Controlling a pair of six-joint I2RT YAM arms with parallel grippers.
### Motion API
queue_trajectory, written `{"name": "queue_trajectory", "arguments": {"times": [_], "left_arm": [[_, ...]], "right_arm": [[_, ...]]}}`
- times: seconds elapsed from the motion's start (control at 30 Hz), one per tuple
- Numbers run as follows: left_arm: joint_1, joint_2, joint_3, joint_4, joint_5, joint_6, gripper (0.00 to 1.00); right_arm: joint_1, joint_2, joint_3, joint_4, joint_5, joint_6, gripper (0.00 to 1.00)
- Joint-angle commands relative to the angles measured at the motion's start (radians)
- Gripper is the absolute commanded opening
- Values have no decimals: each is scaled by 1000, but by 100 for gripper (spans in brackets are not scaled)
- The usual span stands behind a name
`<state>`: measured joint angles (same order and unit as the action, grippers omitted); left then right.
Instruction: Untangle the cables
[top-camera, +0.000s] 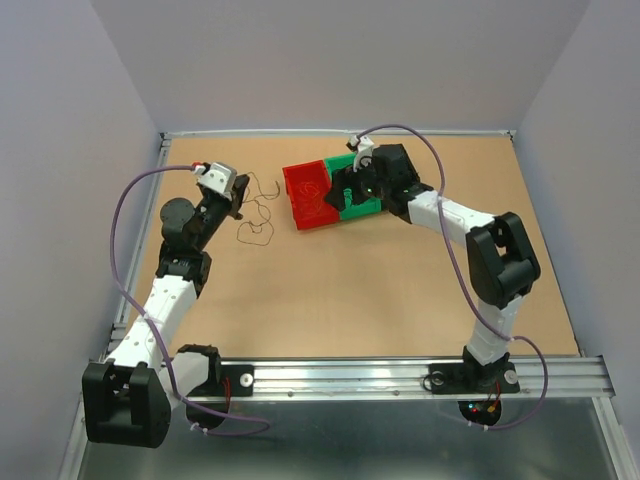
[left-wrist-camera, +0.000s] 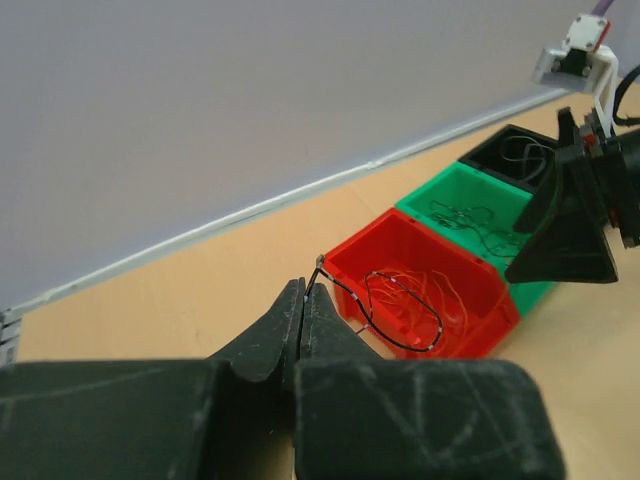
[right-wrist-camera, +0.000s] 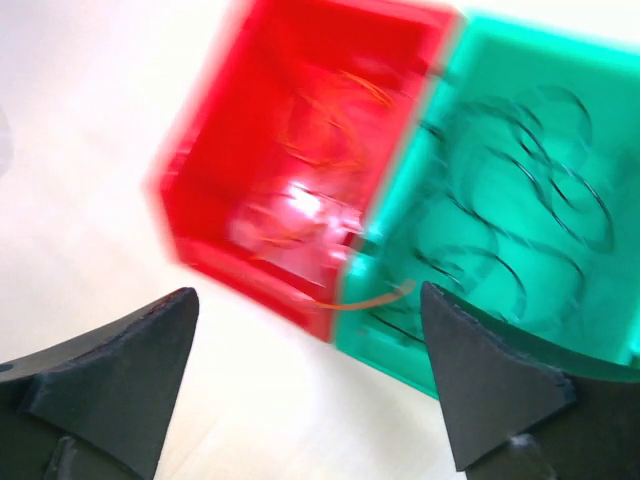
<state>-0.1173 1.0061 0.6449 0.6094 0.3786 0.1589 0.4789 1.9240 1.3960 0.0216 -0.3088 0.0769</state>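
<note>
Thin dark cables (top-camera: 256, 222) hang in loose loops above the brown table, just right of my left gripper (top-camera: 233, 199). In the left wrist view my left gripper (left-wrist-camera: 303, 292) is shut on one end of a black wire (left-wrist-camera: 405, 318) with pale bands, which curls out in front of the red bin (left-wrist-camera: 470, 325). My right gripper (top-camera: 350, 192) hovers over the bins and is open and empty (right-wrist-camera: 310, 335). One orange wire (right-wrist-camera: 372, 300) hangs over the seam between the red bin (right-wrist-camera: 215, 215) and the green bin (right-wrist-camera: 600, 300).
The red bin (top-camera: 300, 212) holds orange wires (left-wrist-camera: 450, 295). The green bin (left-wrist-camera: 440, 195) holds dark wires, and a black bin (left-wrist-camera: 495, 150) stands to the right of it. The green bin (top-camera: 370, 208) touches the red one. Grey walls enclose the table.
</note>
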Motion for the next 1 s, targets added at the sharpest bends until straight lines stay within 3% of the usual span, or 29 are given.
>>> {"name": "queue_trajectory", "arguments": {"times": [0.0,0.07,0.27,0.5,0.67,0.87,0.97], "left_arm": [[-10,-27,38,1,192,-10,0],[-15,-38,39,-11,250,-18,0],[-27,-70,41,-20,347,-50,0],[-51,-67,47,-20,410,-90,0],[-59,-58,45,-16,399,-110,0],[-64,-44,39,9,358,-150,0],[-64,-35,42,16,361,-154,0]], "right_arm": [[3,-129,-110,349,-291,-12,100],[7,-158,-213,453,-378,-9,100],[56,-177,-285,616,-452,-5,100],[156,-151,-336,791,-415,-14,100],[204,-85,-336,964,-362,58,100],[251,-13,-302,1045,-305,81,100],[262,33,-266,1054,-314,107,93]]}}
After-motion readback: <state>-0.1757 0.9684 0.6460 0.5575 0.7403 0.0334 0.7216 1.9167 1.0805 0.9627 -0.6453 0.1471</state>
